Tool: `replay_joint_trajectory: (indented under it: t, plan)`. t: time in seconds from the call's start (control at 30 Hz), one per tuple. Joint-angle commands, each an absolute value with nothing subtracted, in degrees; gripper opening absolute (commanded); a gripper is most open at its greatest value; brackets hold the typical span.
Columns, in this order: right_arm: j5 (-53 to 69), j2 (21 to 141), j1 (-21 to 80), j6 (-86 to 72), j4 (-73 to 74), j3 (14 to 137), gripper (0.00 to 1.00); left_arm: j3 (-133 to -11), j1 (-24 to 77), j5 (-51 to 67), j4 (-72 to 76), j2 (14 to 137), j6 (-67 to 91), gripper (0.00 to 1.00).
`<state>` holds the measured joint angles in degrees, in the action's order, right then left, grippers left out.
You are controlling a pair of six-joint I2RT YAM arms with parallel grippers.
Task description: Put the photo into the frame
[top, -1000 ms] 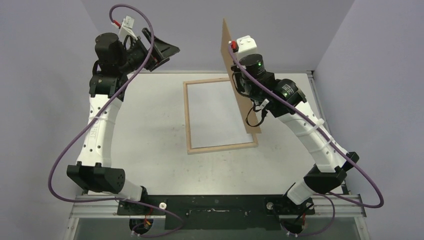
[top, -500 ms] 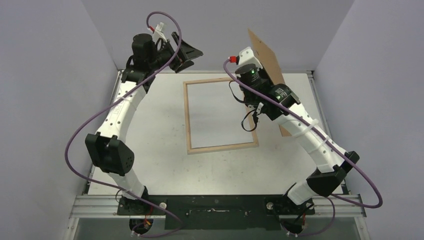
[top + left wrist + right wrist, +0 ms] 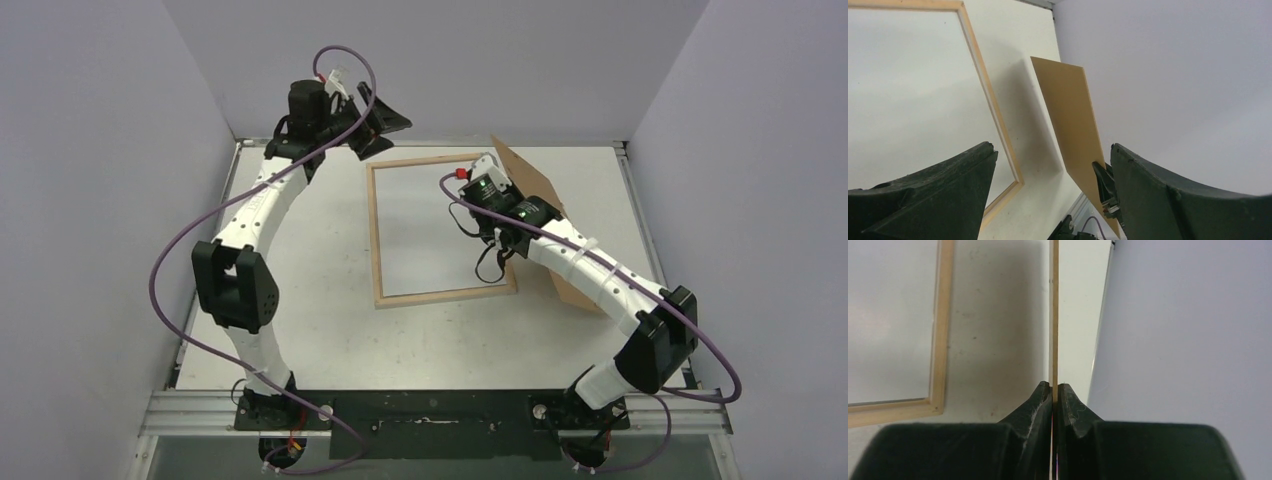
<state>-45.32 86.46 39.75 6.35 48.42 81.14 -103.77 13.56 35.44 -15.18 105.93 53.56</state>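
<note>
— What is shown at the right wrist?
— The right gripper (image 3: 1053, 387) is pressed shut on the backing board (image 3: 1053, 315), which is seen edge-on. The frame (image 3: 941, 325) is laid flat on the table (image 3: 993, 330) to the board's left, apart from it.

— And at the left wrist?
— The left gripper (image 3: 1053, 150) is spread wide, and nothing is held. The frame's pale wood rail is seen below, with the backing board tilted beside it, near the wall (image 3: 1173, 75).

— From above?
— The frame is laid back-up at mid-table. The backing board is held slanted just right of it. Whether its lower edge is rested on the table cannot be told. The left gripper is raised near the frame's far left corner.
</note>
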Motion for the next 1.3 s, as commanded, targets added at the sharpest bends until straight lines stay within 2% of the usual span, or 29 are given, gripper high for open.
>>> replay_joint_trajectory:
  t: [0.0,0.27,0.77,0.87,1.1,1.27]
  plan:
    - [-45.4,83.2,42.0,2.6,44.2,80.1,0.0,-102.2,15.2,37.6,-12.4,108.6,53.3,0.83]
    - [-32.4,78.2,41.0,-2.0,38.5,71.1,0.0,-102.6,20.8,37.7,-7.7,114.0,56.6,0.85]
    - [-27.2,73.0,40.6,-2.7,34.8,65.8,0.0,-103.8,29.8,32.5,3.5,118.4,62.1,0.84]
    - [-27.5,72.8,40.6,-2.7,34.7,65.7,0.0,-105.5,31.3,30.8,1.8,120.4,63.3,0.77]
    - [-28.0,71.9,40.7,-1.5,33.6,64.6,0.0,-107.8,32.6,28.4,0.1,123.6,67.6,0.49]
    - [-31.0,72.5,42.2,1.0,33.6,64.0,0.0,-109.5,33.5,28.5,-2.2,125.1,67.8,0.47]
